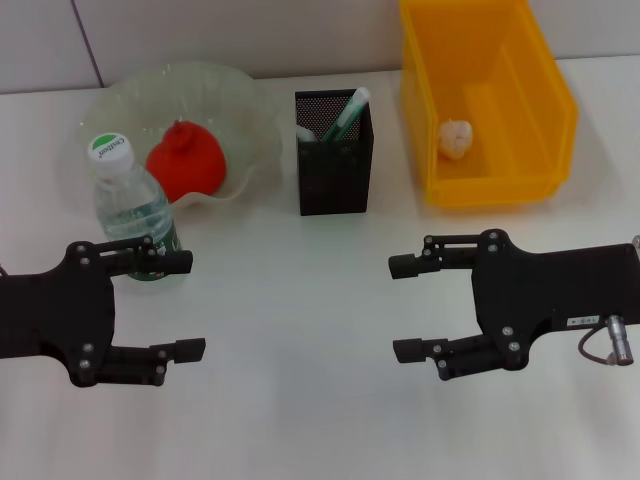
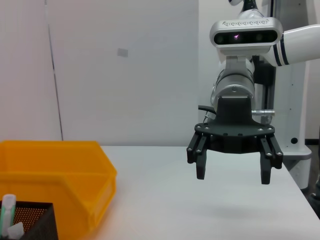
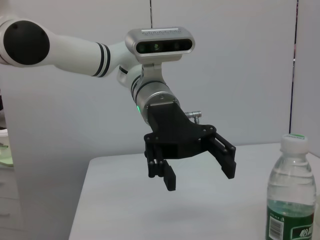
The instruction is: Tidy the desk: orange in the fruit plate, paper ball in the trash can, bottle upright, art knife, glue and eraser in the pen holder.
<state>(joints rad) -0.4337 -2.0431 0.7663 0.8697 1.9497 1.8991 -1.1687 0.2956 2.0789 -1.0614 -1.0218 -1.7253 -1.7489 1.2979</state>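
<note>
Black fingers spread wide on your left gripper (image 1: pixel 185 305), which hovers low over the table (image 1: pixel 300 400), just in front of the bottle (image 1: pixel 130 215). That bottle stands upright, cap on. Behind it, your orange (image 1: pixel 185 160) sits in the plate (image 1: pixel 240 110). Centre stage, the holder (image 1: pixel 333 165) has a green-and-white stick poking out; you can't make out the rest inside. Further right, the paper ball (image 1: pixel 455 137) lies in the bin (image 1: pixel 540 110). Your right gripper (image 1: pixel 400 307) hangs in front of it, fingers apart, holding nothing.
</note>
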